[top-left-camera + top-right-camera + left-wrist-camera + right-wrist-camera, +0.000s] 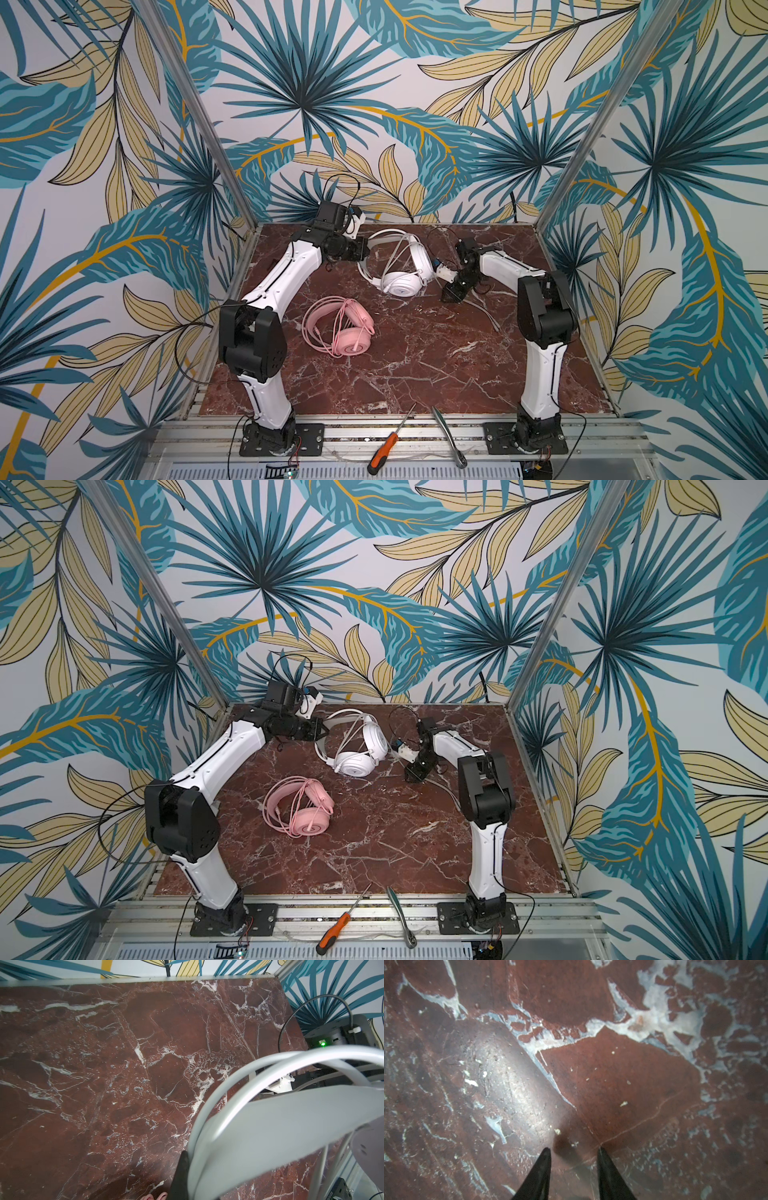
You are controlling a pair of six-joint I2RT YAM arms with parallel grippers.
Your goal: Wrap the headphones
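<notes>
Left jaws are clenched on the headband (270, 1126) of the white headphones (401, 282). That set lies at the back of the desk (436, 365), around the middle, with strands of its white cable (397, 255) crossing inside the band. Right jaws are released, black fingertips (543, 1167) apart with nothing between them, low over bare marble just to the right of the white set and not touching it. The pink headphones (351, 343) sit well apart, nearer the front-left, cable looped over them, and neither arm is on those. A screwdriver (384, 451) and a ratchet (451, 436) lie on the front rail.
</notes>
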